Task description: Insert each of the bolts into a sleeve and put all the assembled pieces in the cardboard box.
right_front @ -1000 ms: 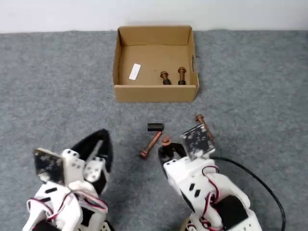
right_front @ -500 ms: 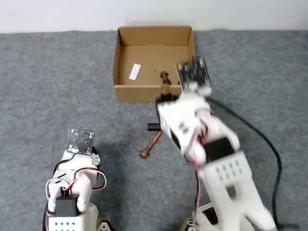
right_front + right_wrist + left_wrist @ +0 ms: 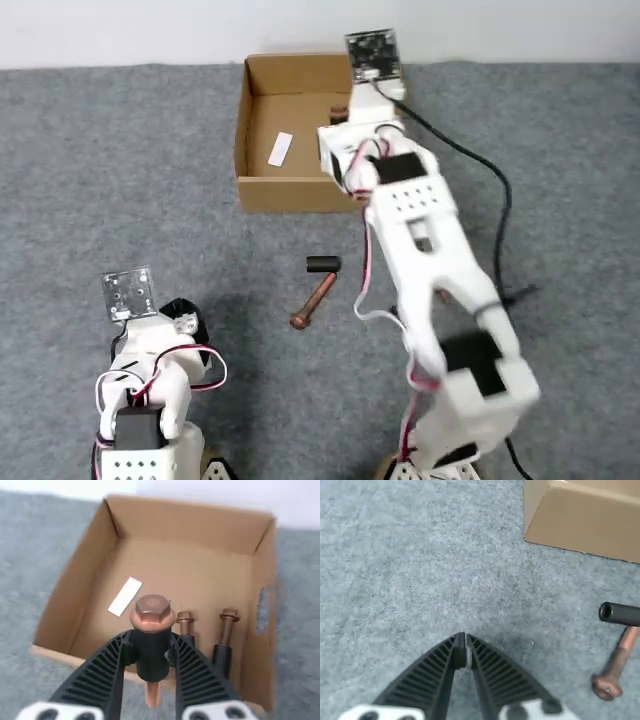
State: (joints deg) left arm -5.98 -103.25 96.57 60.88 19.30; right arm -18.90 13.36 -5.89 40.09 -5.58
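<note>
My right gripper (image 3: 149, 655) is shut on an assembled bolt in a black sleeve (image 3: 152, 645), held above the front wall of the cardboard box (image 3: 60, 610). Two assembled pieces (image 3: 185, 625) (image 3: 226, 630) stand against the box's near right corner. In the high view the right arm (image 3: 400, 200) stretches over the cardboard box (image 3: 255, 190). A loose copper bolt (image 3: 313, 302) and a loose black sleeve (image 3: 322, 265) lie on the carpet in front of the box. My left gripper (image 3: 465, 652) is shut and holds nothing, low over the carpet, left of the bolt (image 3: 615, 667) and sleeve (image 3: 620, 614).
A white label (image 3: 281, 148) lies on the box floor at the left. Grey carpet (image 3: 120, 180) surrounds the box with open room to its left and right. The right arm's black cable (image 3: 495, 210) trails over the carpet on the right.
The right arm has swung from the near carpet up over the box, carrying the assembled piece. The left arm has drawn back and turned, its gripper now pointing at the carpet.
</note>
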